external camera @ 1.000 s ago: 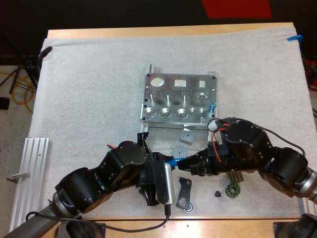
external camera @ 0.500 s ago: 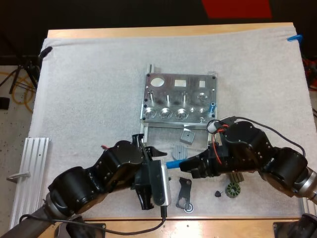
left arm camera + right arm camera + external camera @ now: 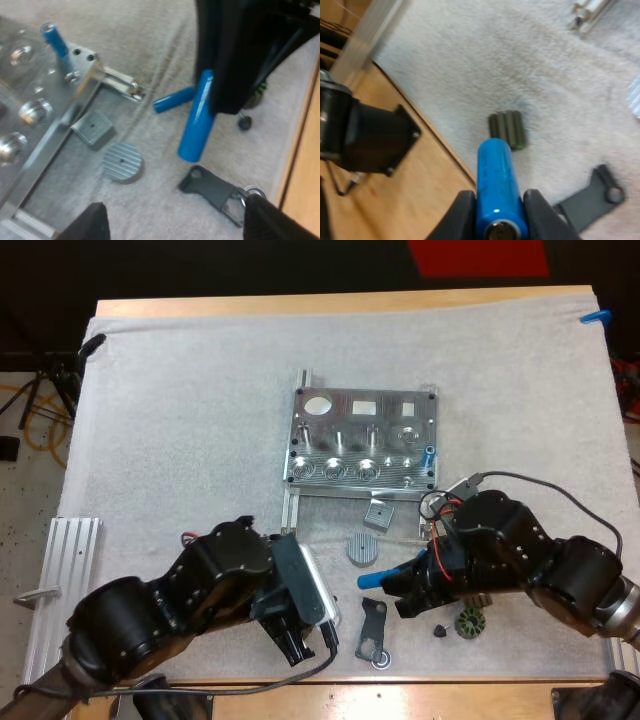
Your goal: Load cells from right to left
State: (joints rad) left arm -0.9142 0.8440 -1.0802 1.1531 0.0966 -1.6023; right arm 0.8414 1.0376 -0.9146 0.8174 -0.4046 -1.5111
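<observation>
The metal fixture point(image 3: 360, 450) lies at the mat's middle, with one blue cylinder point(image 3: 429, 455) upright at its right end point(image 3: 55, 40). My right gripper point(image 3: 388, 583) is shut on a second blue cylinder point(image 3: 370, 580), held tilted well above the mat point(image 3: 196, 120), its fingers pressing it from both sides point(image 3: 496, 200). My left gripper point(image 3: 300, 635) stands open near the front edge, apart from the held cylinder, fingers point(image 3: 95, 222) spread wide.
A ribbed round disc point(image 3: 362, 548), a small square block point(image 3: 378, 515), a black bracket point(image 3: 373, 630), a gear-like ring point(image 3: 468, 623) and a tiny dark knob point(image 3: 440, 630) lie in front of the fixture. An aluminium rail point(image 3: 60, 590) sits at the left. A dark ribbed piece point(image 3: 506, 130) lies nearby.
My left gripper let go of the blue cylinder and drew back up and to the left. The right gripper kept the cylinder and shifted slightly right and toward the front edge.
</observation>
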